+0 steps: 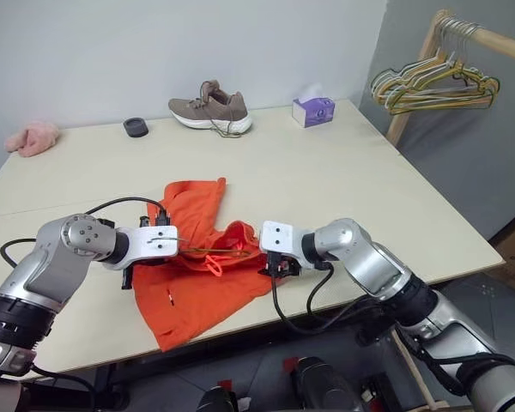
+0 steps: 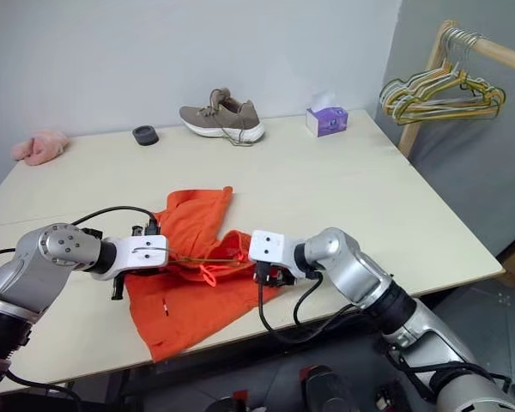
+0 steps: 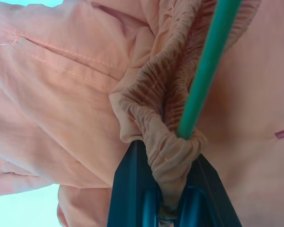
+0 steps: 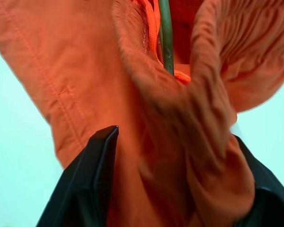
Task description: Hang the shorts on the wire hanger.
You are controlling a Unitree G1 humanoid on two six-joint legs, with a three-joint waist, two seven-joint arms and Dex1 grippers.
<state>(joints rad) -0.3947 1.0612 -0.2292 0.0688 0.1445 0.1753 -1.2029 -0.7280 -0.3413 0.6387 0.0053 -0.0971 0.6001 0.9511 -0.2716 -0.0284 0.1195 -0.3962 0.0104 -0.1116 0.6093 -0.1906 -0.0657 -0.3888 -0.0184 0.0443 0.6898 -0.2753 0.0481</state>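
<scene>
Beige bench (image 1: 343, 184), near edge: shorts (image 1: 197, 283), bright orange, crumpled, gathered elastic waistband bunched between both arms. Wire hanger (image 1: 208, 251), thin olive-green, runs through that waistband. Left end effector (image 3: 173, 198) clenched on a waistband fold beside the wire. Right end effector (image 4: 173, 189) part-spread, straddling fabric. Advice: keep waistband taut; slide fabric along the wire gradually.

Most of the wire hanger (image 1: 208, 251) is buried in the folds of the shorts (image 1: 197, 292), so only a thin stretch of wire shows between the two wrists and its hook shows against the left gripper's white housing. The left gripper (image 3: 173, 189) has its fingertips pinching a fold of the gathered waistband. Bunched fabric covers the gap between the fingers of the right gripper (image 4: 173, 189), which has not gripped the cloth yet.
</scene>
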